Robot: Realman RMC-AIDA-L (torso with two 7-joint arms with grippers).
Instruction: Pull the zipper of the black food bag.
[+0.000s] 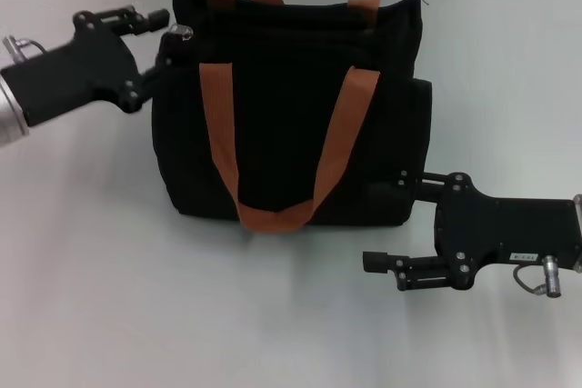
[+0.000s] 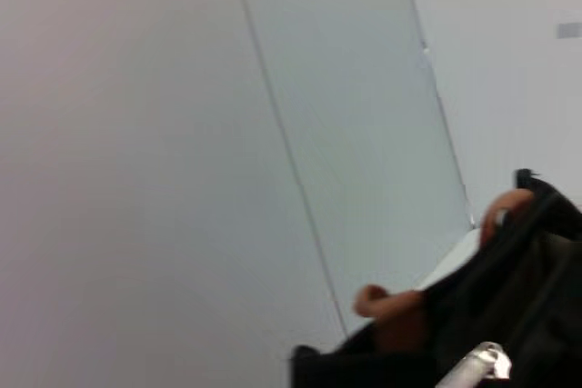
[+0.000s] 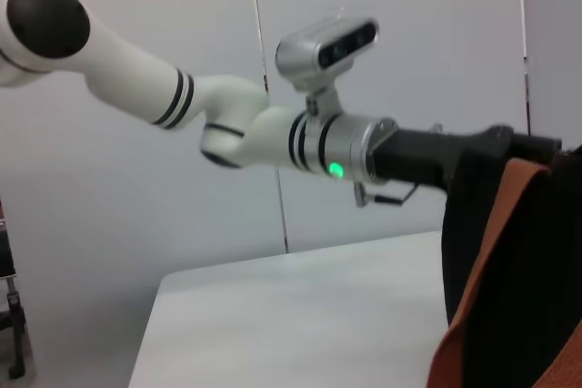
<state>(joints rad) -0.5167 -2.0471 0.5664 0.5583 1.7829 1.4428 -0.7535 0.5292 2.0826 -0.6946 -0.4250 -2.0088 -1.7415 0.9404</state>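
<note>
Head view shows the black food bag (image 1: pixel 291 106) standing on the white worktop (image 1: pixel 109 297), and it is the biggest thing here. It has two orange straps (image 1: pixel 341 147); one hangs down the front in a loop, and the other pokes up at the top edge. The left pincer (image 1: pixel 166 41) is up at the bag's top corner, right at the end of the zip line. The small silver zipper (image 1: pixel 183 32) sits just beside this pincer's tips, touching or nearly touching them. One finger (image 1: pixel 145 18) reaches out along the top of the bag, and the left pincer is still apart, not yet clamped on the zipper. The right pincer (image 1: pixel 389 220) is low down at the bag's other side, next to the bottom corner. Its two fingers are wide apart; one finger (image 1: pixel 427 181) touches the bag's side, and the other one (image 1: pixel 382 263) lies away from the bag over the bare worktop. The left wrist view shows a bit of the dark bag (image 2: pixel 509 315), an orange strap end (image 2: pixel 386 302), and a shiny silver piece (image 2: pixel 482 365) near the edge. The right wrist view shows the white left arm (image 3: pixel 209 115) reaching to the bag's top, with the bag (image 3: pixel 527 261) and its orange strap (image 3: pixel 477 315) close by.
</note>
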